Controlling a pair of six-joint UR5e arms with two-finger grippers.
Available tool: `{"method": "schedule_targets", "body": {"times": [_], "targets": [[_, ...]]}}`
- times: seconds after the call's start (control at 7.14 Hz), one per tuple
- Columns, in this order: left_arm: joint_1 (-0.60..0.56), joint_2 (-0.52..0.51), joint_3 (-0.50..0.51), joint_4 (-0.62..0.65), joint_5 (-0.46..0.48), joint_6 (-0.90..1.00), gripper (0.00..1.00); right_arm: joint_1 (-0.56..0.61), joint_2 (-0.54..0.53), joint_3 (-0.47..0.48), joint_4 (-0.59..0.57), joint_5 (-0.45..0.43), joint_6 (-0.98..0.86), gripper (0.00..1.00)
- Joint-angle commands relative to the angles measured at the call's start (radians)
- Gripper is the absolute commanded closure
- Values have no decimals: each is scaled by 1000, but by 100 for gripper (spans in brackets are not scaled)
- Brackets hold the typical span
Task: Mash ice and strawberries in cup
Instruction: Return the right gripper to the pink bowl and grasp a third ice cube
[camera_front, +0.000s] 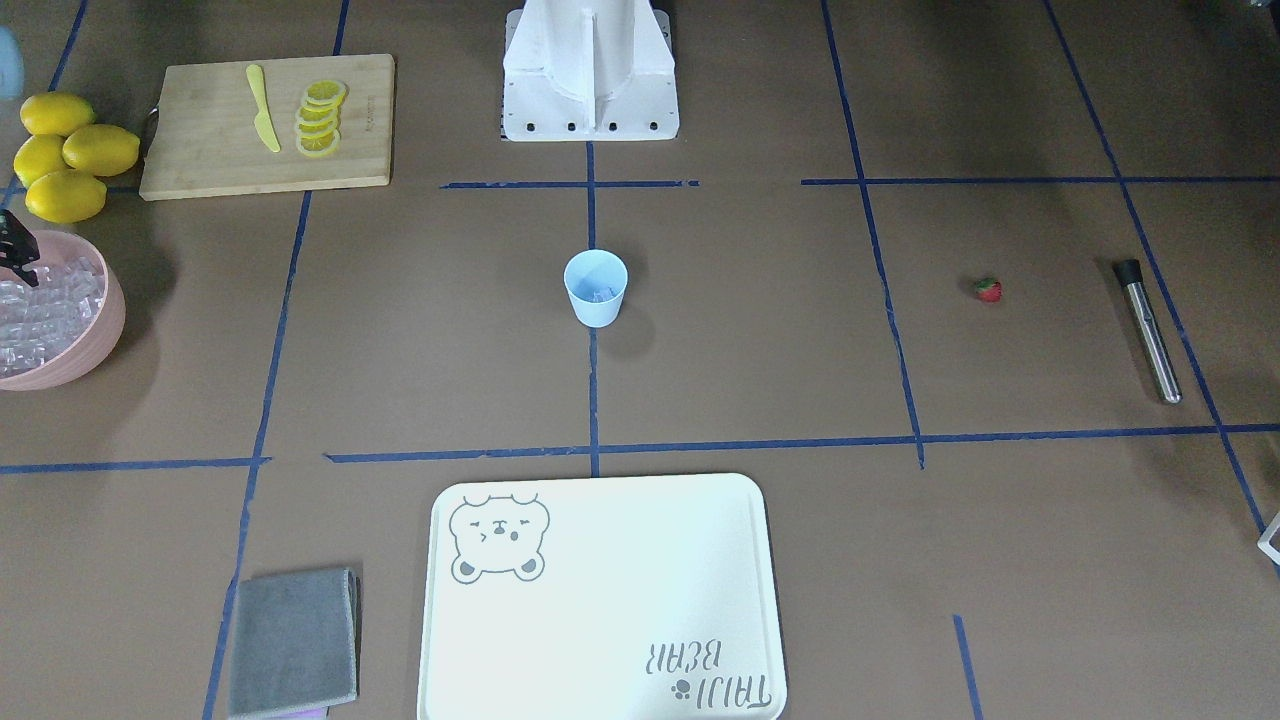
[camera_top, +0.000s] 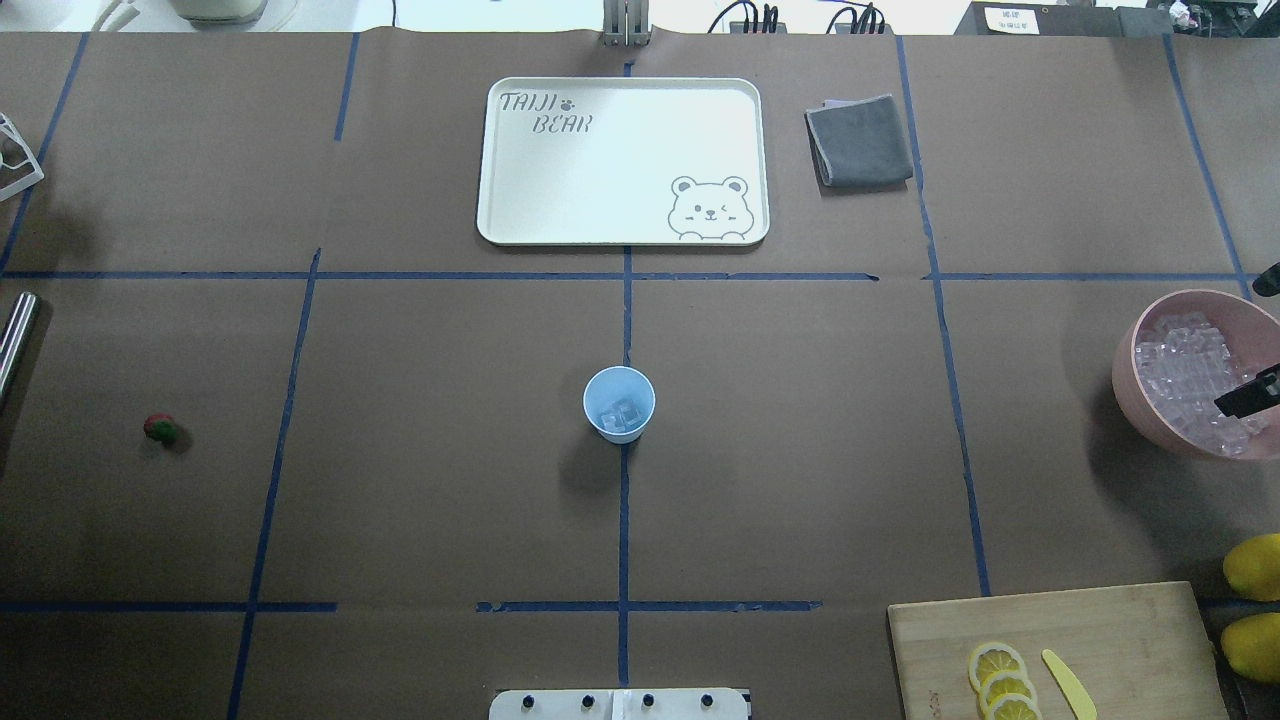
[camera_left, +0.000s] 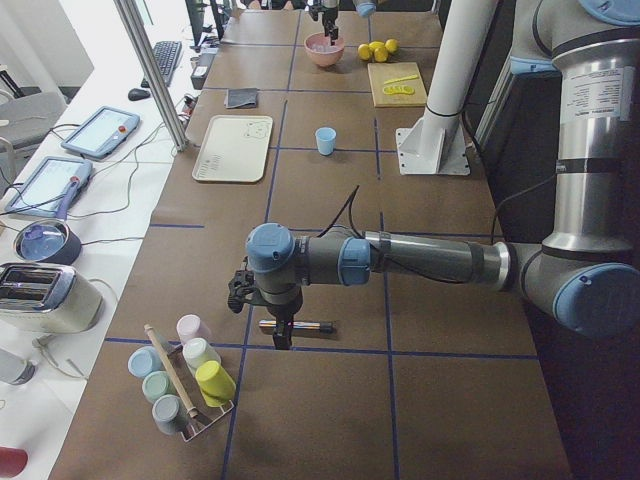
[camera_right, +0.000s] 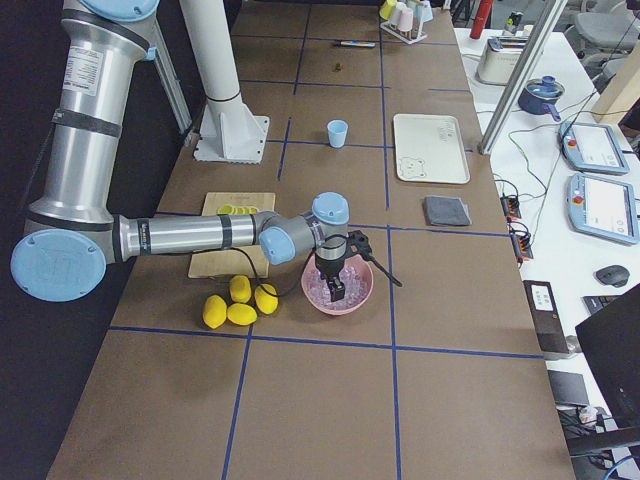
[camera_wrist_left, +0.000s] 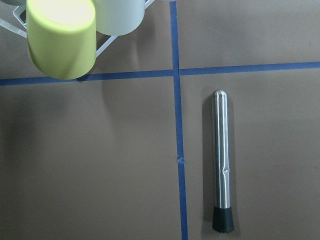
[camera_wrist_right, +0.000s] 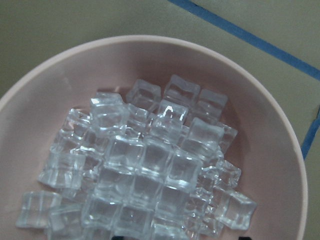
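Cup (camera_top: 619, 404) holds ice (camera_top: 625, 414), strawberry (camera_top: 159, 429) at its 9 o'clock; right gripper (camera_right: 337, 288) fingers apart over pink bowl (camera_top: 1127, 388) at 3 o'clock, left gripper (camera_left: 283, 335) state can't tell.

Overhead and front views look down from opposite sides, sharing the cup (camera_top: 619, 404) mid-frame. End views run lengthwise; wrist cameras close.

Cup (camera_top: 619, 404) stands alone mid surface (camera_top: 450, 450) — bare paper all round, open from above and every side. Strawberry (camera_top: 159, 429) also in the clear, metal rod (camera_front: 1148, 330) near but apart. Right hand (camera_right: 336, 288) low over pink bowl (camera_top: 1125, 385); lemons (camera_front: 65, 150) and cutting board (camera_front: 200, 150) crowd that side. Pastel cups (camera_left: 214, 381) just beside left hand (camera_left: 283, 338). Tray (camera_top: 620, 150) well clear.
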Motion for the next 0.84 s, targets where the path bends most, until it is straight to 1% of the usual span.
{"method": "schedule_targets", "body": {"times": [0.0,0.14,0.28,0.42,0.56,0.7], "targets": [[0,-2,0,-1,0,0,0,-1,1,-6,1,25,1,29],[0,-2,0,-1,0,0,0,-1,1,-3,2,57,-1,53],[0,-2,0,-1,0,0,0,-1,1,-4,2,67,-4,76],[0,-2,0,-1,0,0,0,-1,1,-6,2,68,-12,90],[0,-2,0,-1,0,0,0,1,1,-6,2,67,-16,95],[0,-2,-2,-1,0,0,0,2,2,2,2,67,-16,95]]}}
